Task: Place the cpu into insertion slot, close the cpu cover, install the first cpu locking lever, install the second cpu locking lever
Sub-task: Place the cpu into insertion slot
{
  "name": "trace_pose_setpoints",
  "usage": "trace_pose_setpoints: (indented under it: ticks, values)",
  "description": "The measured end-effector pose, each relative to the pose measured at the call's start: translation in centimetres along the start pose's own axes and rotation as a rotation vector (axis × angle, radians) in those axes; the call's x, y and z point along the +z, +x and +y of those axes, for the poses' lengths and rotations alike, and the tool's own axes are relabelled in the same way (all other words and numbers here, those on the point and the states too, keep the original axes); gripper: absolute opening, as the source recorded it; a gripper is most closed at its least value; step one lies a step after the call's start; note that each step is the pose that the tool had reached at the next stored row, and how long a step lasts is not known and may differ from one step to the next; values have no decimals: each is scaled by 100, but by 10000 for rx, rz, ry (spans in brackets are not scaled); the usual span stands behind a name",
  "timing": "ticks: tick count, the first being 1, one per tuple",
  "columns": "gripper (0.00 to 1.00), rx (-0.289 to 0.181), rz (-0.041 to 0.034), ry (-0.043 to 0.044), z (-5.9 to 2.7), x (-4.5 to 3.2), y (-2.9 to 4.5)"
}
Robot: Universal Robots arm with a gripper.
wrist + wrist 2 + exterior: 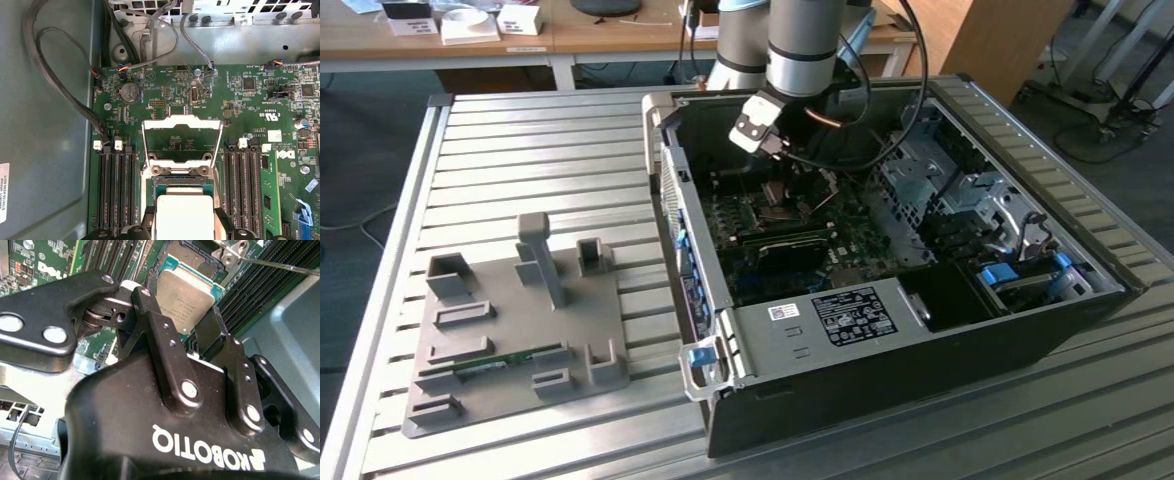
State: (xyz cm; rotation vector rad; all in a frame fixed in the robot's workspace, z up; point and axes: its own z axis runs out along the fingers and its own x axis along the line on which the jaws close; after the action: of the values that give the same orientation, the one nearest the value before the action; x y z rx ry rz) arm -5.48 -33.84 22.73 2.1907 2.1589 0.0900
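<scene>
Open case (894, 390) lies on its side on a slatted table (560, 150). The arm reaches down into it and the gripper (774, 165) hangs over the board (854, 240), at about 12 o'clock from the slot (781, 215) in the exterior view. In the second wrist view the gripper (175, 310) is clamped on the cpu (187, 287), with one finger (150, 310) on each of two opposite edges and the silver top facing the camera. The cpu sits slightly tilted over the slot (187, 250); cannot tell whether it touches yet. In the first wrist view the cpu (184, 217) hides the near part of the slot (180, 181), and the cover (182, 120) stands swung open at the far edge, with the board visible through its window. A thin lever (280, 266) sticks out free beside the slot. A grey fixture (520, 330) sits at about 8 o'clock from the case on the exterior view's left, with a green memory stick (494, 366) lying in it.
</scene>
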Motion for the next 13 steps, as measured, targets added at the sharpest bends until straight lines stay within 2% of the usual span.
trace_pose_setpoints:
  ticks: [13]
  values:
    - [54,0,-1,1,-7,76,0]
